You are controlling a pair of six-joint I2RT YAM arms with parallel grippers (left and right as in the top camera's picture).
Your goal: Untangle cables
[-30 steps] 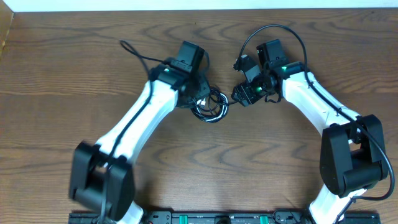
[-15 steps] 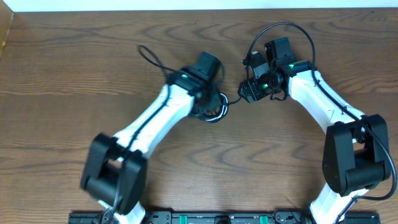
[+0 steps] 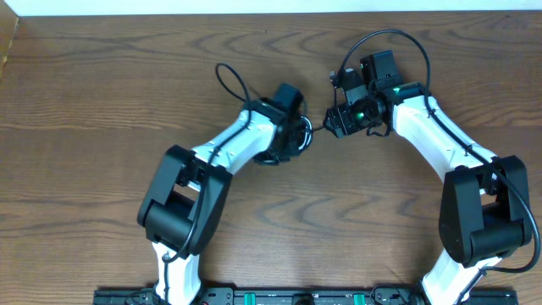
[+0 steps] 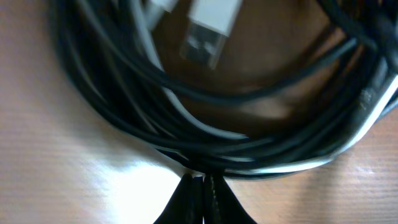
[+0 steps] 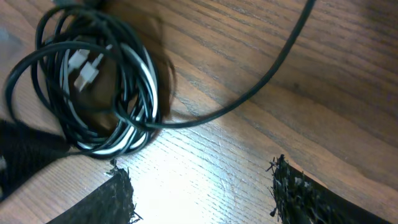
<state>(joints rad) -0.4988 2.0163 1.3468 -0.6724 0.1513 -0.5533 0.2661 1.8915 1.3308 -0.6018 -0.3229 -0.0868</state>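
Overhead view: the cables (image 3: 298, 142) lie coiled in one bundle on the wooden tabletop (image 3: 85, 127), near the middle of the work area and between the two arms. The left tool (image 3: 284, 135) sits directly over the bundle and hides most of it. The right tool (image 3: 336, 124) is just beside the bundle on its right side, apart from it. Left wrist view: the left tool (image 4: 204, 184) is fully closed, with both fingertips pressed together at the lower edge of the cables (image 4: 217, 146). Whether a strand is pinched between the tips cannot be determined. Several black strands curve around the frame, a white strand runs among them, and a white plug (image 4: 208, 31) lies inside the loop. Right wrist view: the right tool (image 5: 202, 186) is spread wide and holds nothing, and bare wood shows between its two fingers. The cables (image 5: 93, 81) lie ahead of it at upper left as a round coil with white plug ends in the centre. One black strand (image 5: 249, 87) leaves the coil and runs to the upper right edge.
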